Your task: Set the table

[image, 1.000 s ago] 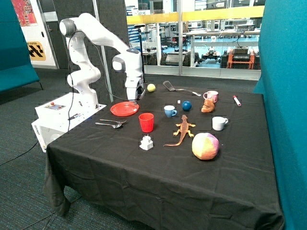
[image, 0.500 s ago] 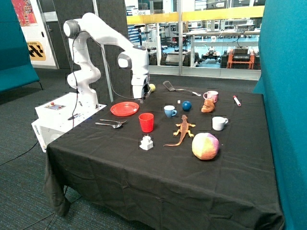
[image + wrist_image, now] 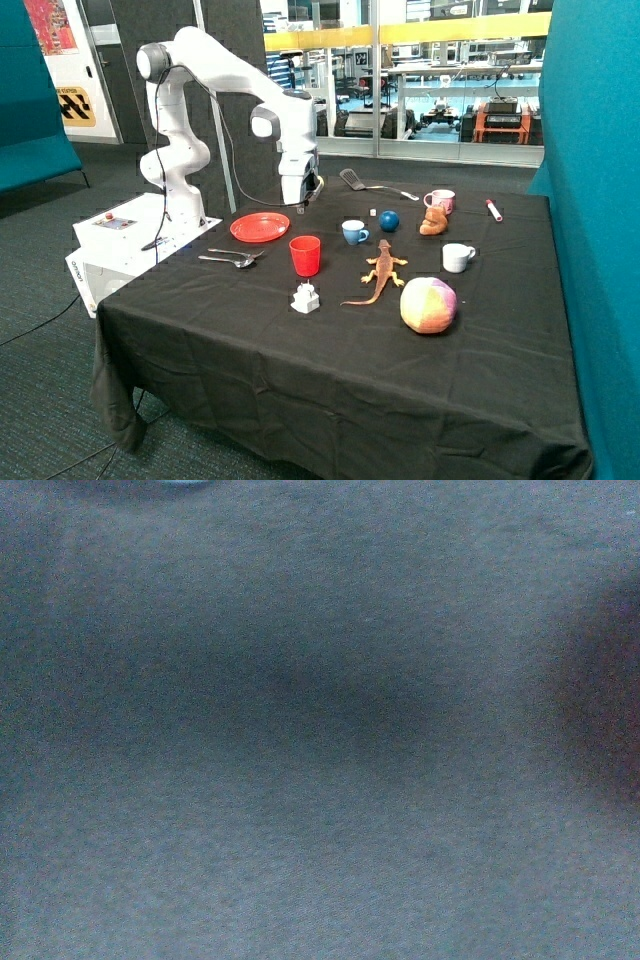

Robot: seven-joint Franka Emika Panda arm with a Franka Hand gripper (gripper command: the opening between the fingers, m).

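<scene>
A red plate (image 3: 260, 227) lies on the black tablecloth (image 3: 330, 350) near the robot base. A fork and spoon (image 3: 232, 259) lie in front of it. A red cup (image 3: 305, 255) stands beside them, and a blue cup (image 3: 353, 232) stands farther back. My gripper (image 3: 303, 204) hangs above the cloth between the red plate and the blue cup, holding nothing that I can see. The yellow ball is hidden behind it. The wrist view shows mostly cloth, with a pale edge at the top and a dark reddish shape at the right.
A black spatula (image 3: 370, 184), blue ball (image 3: 389, 220), pink mug (image 3: 439, 201), brown toy (image 3: 433, 222), white mug (image 3: 457, 257) and marker (image 3: 494, 209) lie at the back. An orange lizard (image 3: 380, 270), a pastel ball (image 3: 428, 304) and a small white object (image 3: 305, 298) sit nearer the front.
The arm has swung from above the red plate's far edge toward the blue cup and now covers the yellow ball. No object on the table has moved.
</scene>
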